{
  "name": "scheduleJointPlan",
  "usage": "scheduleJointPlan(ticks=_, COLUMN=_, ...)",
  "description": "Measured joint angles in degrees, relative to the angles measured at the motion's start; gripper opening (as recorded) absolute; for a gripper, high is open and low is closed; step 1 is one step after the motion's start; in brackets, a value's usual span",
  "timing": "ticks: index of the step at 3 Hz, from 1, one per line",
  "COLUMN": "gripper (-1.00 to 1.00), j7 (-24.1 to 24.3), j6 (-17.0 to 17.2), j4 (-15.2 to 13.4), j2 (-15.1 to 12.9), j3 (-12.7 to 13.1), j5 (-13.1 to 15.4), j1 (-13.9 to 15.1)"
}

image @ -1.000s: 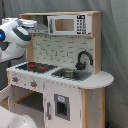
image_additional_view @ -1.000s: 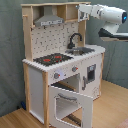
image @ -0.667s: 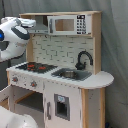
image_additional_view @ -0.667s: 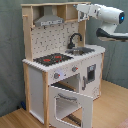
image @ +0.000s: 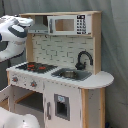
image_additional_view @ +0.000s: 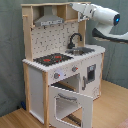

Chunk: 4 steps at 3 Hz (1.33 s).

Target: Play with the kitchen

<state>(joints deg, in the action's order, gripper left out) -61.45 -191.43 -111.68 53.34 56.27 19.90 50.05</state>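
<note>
Kitchen: the kitchen [image: 60, 75] [image_additional_view: 60, 70] stands upright on a wooden floor [image_additional_view: 115, 107] before a grey-green curtain [image_additional_view: 12, 55], filling the middle of both exterior views.
Hob: black hob [image: 34, 66] [image_additional_view: 53, 59] with red rings lies on the worktop, toward the first exterior view's left and the second exterior view's left.
Sink: the sink [image: 71, 74] [image_additional_view: 82, 50] sits just beside the hob, with the black faucet [image: 84, 59] [image_additional_view: 75, 39] arching over its back edge.
Hood: grey hood [image: 38, 29] [image_additional_view: 49, 20] hangs under the top shelf, above the hob.
Microwave: a white microwave [image: 67, 24] is set in the upper shelf in the first exterior view.
Oven door: in the second exterior view the oven door [image_additional_view: 70, 104] stands swung out sideways and open below the knobs [image_additional_view: 65, 72].
Arm: the white arm [image: 14, 35] [image_additional_view: 102, 15] reaches in at upper-shelf height, from the first exterior view's left and the second exterior view's right.
Claw: the claw [image_additional_view: 76, 7] is at the top shelf's end in the second exterior view; whether its fingers are apart or together I cannot tell.
</note>
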Motion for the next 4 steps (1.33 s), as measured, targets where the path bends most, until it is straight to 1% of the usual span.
scheduleJointPlan(ticks=1, gripper=1.00, j7=3.96, j6=0.39, j4=1.69, j2=2.87, j3=0.89, j5=-0.47, j1=3.34)
scheduleJointPlan(ticks=2, gripper=1.00, j7=8.18, j6=1.12, j4=3.02, j2=6.29, j3=1.20, j5=-1.26, j1=6.39)
scheduleJointPlan(ticks=4, gripper=1.00, j7=17.14, j6=3.64, j4=4.11, j2=14.33, j3=0.52, j5=-3.72, j1=11.34)
